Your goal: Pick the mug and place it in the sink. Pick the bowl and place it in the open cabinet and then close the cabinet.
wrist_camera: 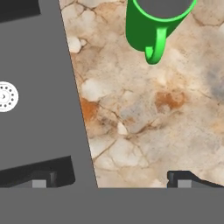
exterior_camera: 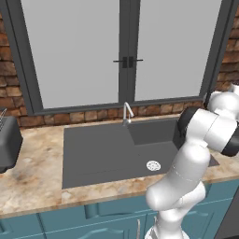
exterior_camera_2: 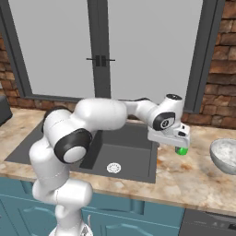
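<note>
Hand view: bright green mug (wrist_camera: 148,22) upright on counter (wrist_camera: 144,113), handle toward fingers (wrist_camera: 109,180), spread wide, empty.

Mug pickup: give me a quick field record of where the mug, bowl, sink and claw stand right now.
mug: green mug upright on the stone counter, right of the sink, handle facing the camera in the hand view
claw: claw open, above the counter short of the mug, holding nothing
sink: dark basin, nothing in it but the drain
bowl: grey bowl on the counter, further right than the mug
task: mug not yet grasped
</note>
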